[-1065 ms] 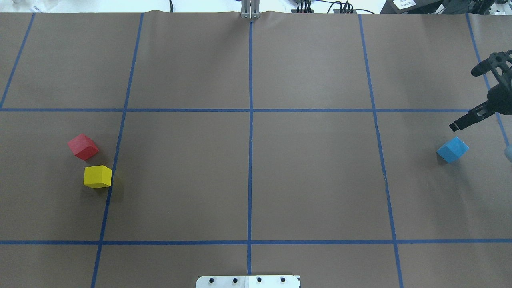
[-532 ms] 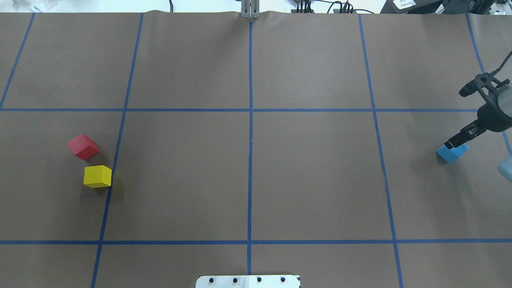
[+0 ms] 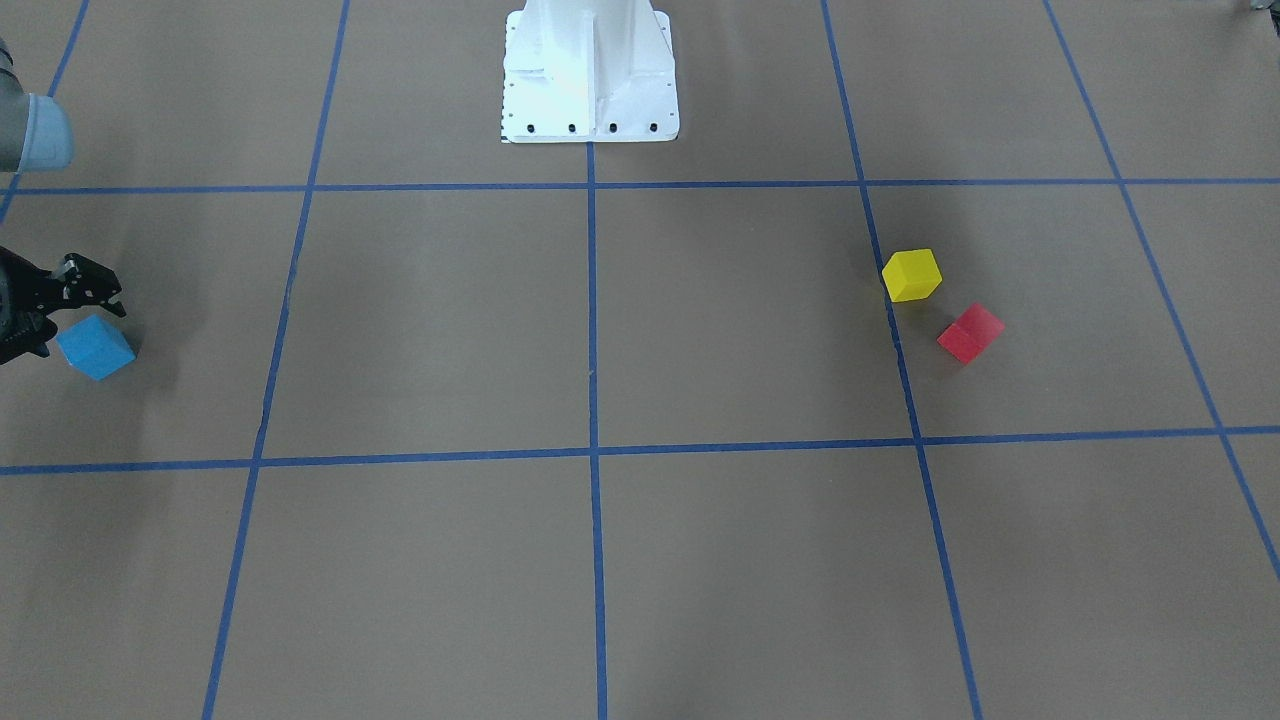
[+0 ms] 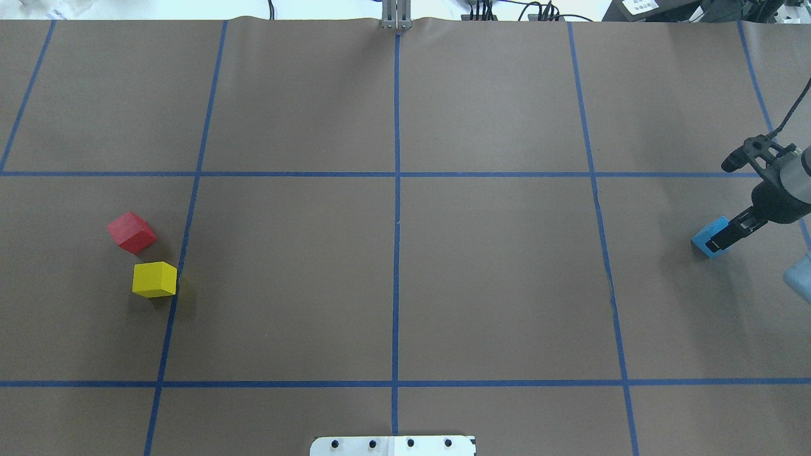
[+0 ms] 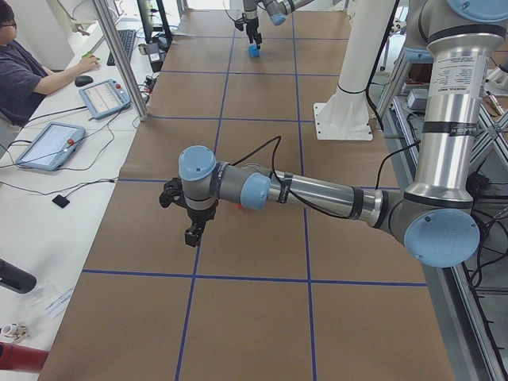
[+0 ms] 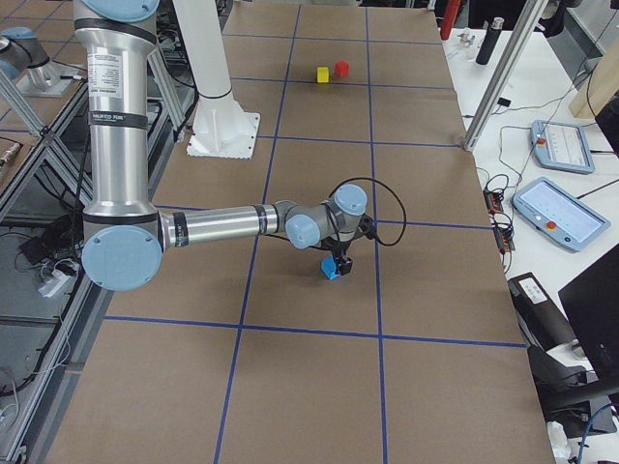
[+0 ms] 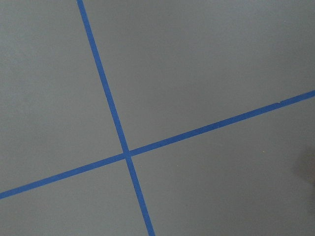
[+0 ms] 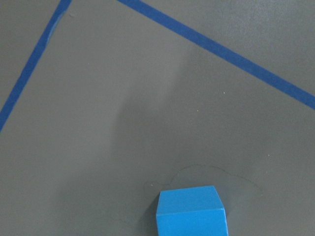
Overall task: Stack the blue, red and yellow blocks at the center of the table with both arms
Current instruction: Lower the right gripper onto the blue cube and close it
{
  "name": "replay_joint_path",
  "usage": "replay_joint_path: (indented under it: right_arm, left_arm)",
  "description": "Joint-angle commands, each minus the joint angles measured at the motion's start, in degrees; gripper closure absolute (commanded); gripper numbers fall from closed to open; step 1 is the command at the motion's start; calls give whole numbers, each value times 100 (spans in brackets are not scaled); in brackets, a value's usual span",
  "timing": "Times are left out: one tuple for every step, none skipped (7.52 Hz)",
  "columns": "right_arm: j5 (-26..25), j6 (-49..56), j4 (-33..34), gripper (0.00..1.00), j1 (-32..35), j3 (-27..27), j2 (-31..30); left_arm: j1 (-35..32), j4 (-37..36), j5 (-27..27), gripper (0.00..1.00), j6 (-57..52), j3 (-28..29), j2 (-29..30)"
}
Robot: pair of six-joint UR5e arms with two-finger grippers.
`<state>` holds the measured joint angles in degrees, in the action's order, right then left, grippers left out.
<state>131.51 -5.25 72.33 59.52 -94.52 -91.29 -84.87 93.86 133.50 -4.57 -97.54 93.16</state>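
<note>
Brown-papered desk: small blue cube block, edges diagonal to the tape grid, sits between the right hand's spread fingers; the left hand's opening cannot be told.

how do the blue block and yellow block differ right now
The blue block sits at the robot's far right with the right pincer down at it. The yellow block sits far left beside the red block, ungripped. Colours differ. Both are similar cubes, unstacked.
</note>
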Motion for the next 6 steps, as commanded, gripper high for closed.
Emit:
replay_joint_path:
  right_arm:
    - [-20, 6, 1, 0, -63, 92, 32]
    - [-55, 6, 1, 0, -63, 127, 32]
    - [-99, 6, -8, 0, -81, 197, 41]
    - [-117, -3, -8, 2, -107, 223, 50]
    - [-100, -20, -17, 27, -116, 224, 58]
    - [-47, -12, -34, 76, -107, 276, 119]
  left_arm:
    - [6, 0, 0, 0, 0, -2, 0]
    - [-3, 0, 0, 0, 0, -2, 0]
    - [6, 0, 0, 0, 0, -20, 0]
    - [-3, 0, 9, 0, 0, -20, -9]
    - [-3, 0, 0, 0, 0, -28, -18]
    - [-3, 0, 0, 0, 0, -20, -18]
